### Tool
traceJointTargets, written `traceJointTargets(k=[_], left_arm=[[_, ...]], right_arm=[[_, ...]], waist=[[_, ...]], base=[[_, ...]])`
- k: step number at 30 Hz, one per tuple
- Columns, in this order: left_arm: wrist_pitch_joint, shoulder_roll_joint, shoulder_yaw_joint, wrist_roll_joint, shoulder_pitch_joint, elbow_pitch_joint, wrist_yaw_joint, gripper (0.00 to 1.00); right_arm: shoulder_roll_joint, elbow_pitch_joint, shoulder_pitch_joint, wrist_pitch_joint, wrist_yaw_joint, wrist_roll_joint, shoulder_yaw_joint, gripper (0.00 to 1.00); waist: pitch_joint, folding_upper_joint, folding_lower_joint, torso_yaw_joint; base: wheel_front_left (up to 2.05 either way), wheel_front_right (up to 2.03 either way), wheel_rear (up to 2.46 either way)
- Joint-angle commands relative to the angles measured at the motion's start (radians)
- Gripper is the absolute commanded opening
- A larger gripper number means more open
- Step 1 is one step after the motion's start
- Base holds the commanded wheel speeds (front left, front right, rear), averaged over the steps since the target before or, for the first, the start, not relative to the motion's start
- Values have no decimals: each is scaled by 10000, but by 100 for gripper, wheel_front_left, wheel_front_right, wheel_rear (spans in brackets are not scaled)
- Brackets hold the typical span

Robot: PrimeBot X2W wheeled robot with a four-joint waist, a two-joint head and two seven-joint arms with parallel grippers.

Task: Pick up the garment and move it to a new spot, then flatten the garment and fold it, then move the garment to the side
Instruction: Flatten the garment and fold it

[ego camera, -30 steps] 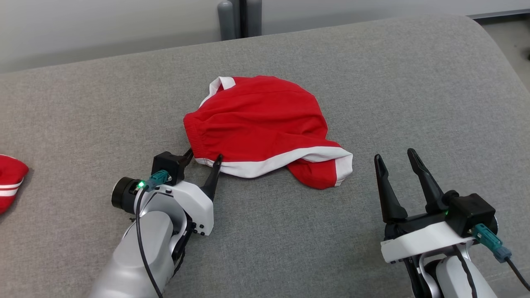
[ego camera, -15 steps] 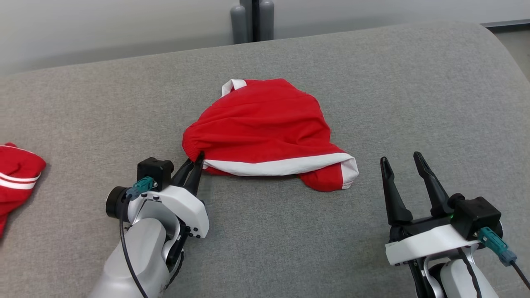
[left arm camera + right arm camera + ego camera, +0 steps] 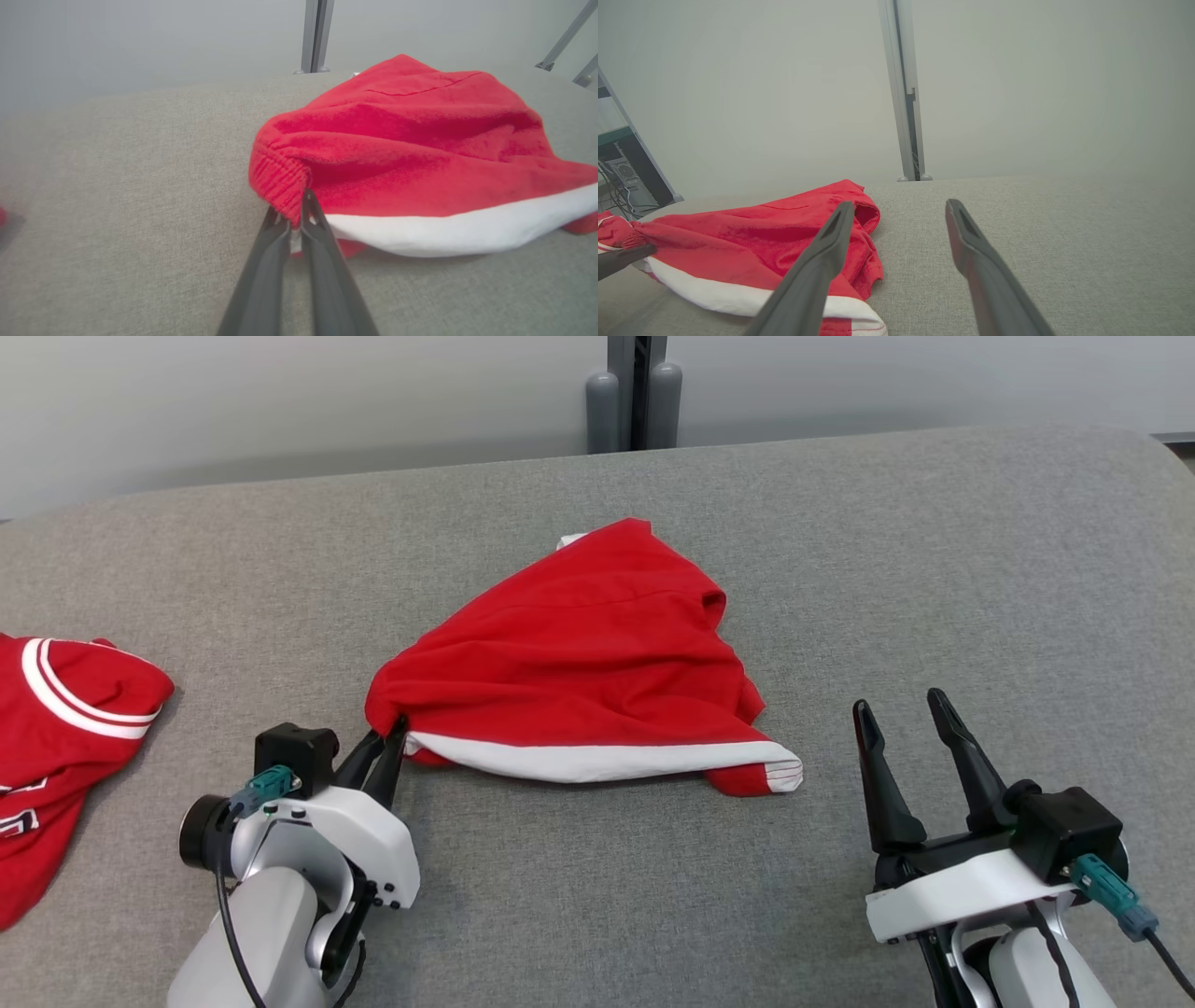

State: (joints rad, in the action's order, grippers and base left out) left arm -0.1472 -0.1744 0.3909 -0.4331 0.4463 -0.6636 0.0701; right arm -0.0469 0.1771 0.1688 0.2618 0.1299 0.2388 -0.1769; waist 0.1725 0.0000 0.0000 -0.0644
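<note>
shorts (image 3: 579,663): soft, light, floppy | left gripper (image 3: 385,751) pinching ribbed waistband corner at its tips | right gripper (image 3: 904,737) spread, empty

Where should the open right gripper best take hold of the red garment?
Probably the white-trimmed corner of the garment nearest the right gripper, approached low from the right: it sticks out flat on the grey surface, opposite the end the left gripper pinches.

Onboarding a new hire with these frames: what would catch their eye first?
The red garment with white trim, bunched at the centre of the grey surface, dominates. The left end effector is shut on its ribbed corner; the right end effector stands open at lower right, clear of it. A second red garment lies at the far left.
</note>
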Motion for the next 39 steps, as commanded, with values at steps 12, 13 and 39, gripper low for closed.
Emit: traceJointTargets(k=[12,13,39], left_arm=[[2775,-857,15,-421,-1169,2329,-636,0],[2917,-919,-26,-468,-1234,2481,-685,0],[-1000,-213,-949,-676,-3113,3397,-1476,100]], right_arm=[[-70,72,-81,66,15,-47,-44,100],[-69,87,-72,66,15,-27,-54,100],[-72,637,-717,67,15,109,-883,100]], waist=[[-103,0,0,-256],[-107,0,0,-271],[-1104,0,0,326]], base=[[0,0,0],[0,0,0],[0,0,0]])
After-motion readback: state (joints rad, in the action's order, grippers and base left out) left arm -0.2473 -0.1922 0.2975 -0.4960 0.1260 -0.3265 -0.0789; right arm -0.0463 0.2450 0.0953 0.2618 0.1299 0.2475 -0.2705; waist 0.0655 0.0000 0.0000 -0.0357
